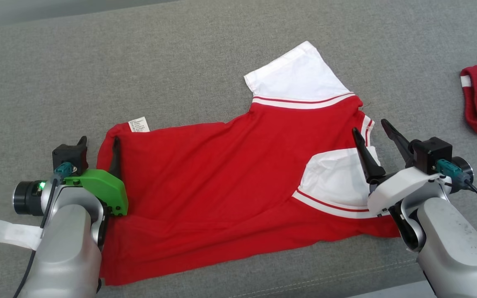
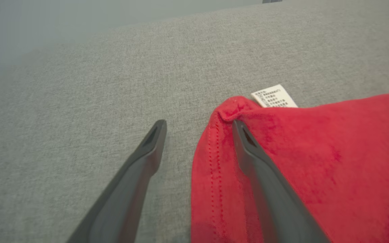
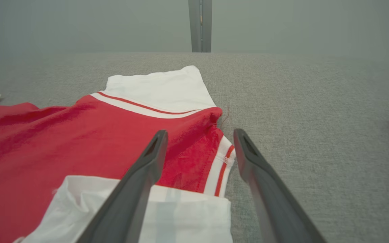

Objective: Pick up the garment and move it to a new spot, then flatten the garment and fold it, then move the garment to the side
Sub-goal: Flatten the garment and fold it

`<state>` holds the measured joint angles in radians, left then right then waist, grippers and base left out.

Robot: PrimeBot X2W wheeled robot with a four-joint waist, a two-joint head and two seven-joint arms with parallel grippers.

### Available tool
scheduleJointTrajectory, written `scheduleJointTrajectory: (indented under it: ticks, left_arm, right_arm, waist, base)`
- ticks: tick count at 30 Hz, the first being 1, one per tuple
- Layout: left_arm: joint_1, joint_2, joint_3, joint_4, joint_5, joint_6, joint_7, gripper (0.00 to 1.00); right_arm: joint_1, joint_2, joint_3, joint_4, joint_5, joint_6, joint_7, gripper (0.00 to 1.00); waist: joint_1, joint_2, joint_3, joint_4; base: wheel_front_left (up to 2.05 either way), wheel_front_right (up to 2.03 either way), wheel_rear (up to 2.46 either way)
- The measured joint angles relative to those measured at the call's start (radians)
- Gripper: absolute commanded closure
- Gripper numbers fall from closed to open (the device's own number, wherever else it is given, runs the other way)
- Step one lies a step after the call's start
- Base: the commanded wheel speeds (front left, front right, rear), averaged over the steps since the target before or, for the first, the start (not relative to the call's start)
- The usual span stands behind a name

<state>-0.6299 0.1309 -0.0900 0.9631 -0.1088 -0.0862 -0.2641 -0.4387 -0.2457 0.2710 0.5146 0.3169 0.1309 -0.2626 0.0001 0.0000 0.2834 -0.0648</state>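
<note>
Left fingers [image 2: 258,175] straddle the garment [image 1: 222,174] hem, right fingers [image 3: 137,182] its neckline.

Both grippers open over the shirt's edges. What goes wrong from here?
1. Left gripper straddles the rolled hem corner; closing may catch only one layer or slip off the edge.
2. One sleeve lies folded over the garment; folding now would likely trap that crease.
3. Right gripper straddles the striped trim; a pinch on trim alone could stretch or bunch it.
</note>
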Motion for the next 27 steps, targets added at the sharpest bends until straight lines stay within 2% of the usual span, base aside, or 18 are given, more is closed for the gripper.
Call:
scheduleJointTrajectory:
  ticks: [9, 10, 11, 13, 14, 21, 27]
  left_arm:
    - [-0.027, -0.011, -0.004, 0.043, -0.002, -0.002, 0.0, 0.0]
    - [-0.031, -0.015, -0.004, 0.045, -0.004, -0.005, 0.0, 0.08]
    - [-0.035, -0.019, -0.006, 0.048, -0.006, -0.01, 0.0, 0.42]
    - [-0.042, -0.023, -0.01, 0.056, -0.012, -0.017, 0.0, 0.86]
    - [-0.047, -0.025, -0.011, 0.064, -0.016, -0.021, 0.0, 1.0]
    - [-0.067, -0.046, -0.023, 0.037, -0.027, -0.032, 0.0, 1.0]
    - [-0.063, -0.065, -0.037, -0.048, -0.028, -0.032, 0.0, 1.0]
  right_arm:
    - [-0.03, -0.004, 0.004, -0.01, 0.001, 0.0, 0.0, 0.0]
    - [-0.035, -0.005, 0.004, -0.011, 0.002, 0.0, 0.0, 0.0]
    - [-0.041, -0.007, 0.004, -0.013, 0.005, 0.0, 0.0, 0.0]
    - [-0.053, -0.013, 0.009, -0.015, 0.01, 0.0, 0.0, 0.0]
    - [-0.062, -0.017, 0.013, -0.014, 0.013, 0.0, 0.0, 0.0]
    - [-0.215, -0.081, 0.067, 0.078, 0.071, 0.0, 0.022, 0.0]
    - [-0.383, -0.115, 0.134, 0.194, 0.154, 0.0, 0.172, 0.0]
  waist:
    - [0.0, 0.0, 0.026, -0.013]
    - [0.0, 0.0, 0.027, -0.012]
    - [0.0, 0.0, 0.028, -0.01]
    - [0.0, 0.0, 0.031, -0.008]
    - [0.0, 0.0, 0.033, -0.006]
    - [0.0, 0.0, 0.045, 0.024]
    - [0.0, 0.0, 0.056, 0.074]
  base:
    - [0.0, 0.0, 0.0]
    - [0.0, 0.0, 0.0]
    - [0.0, 0.0, 0.0]
    - [0.0, 0.0, 0.0]
    - [0.0, 0.0, 0.0]
    - [0.0, 0.0, 0.0]
    - [0.0, 0.0, 0.0]
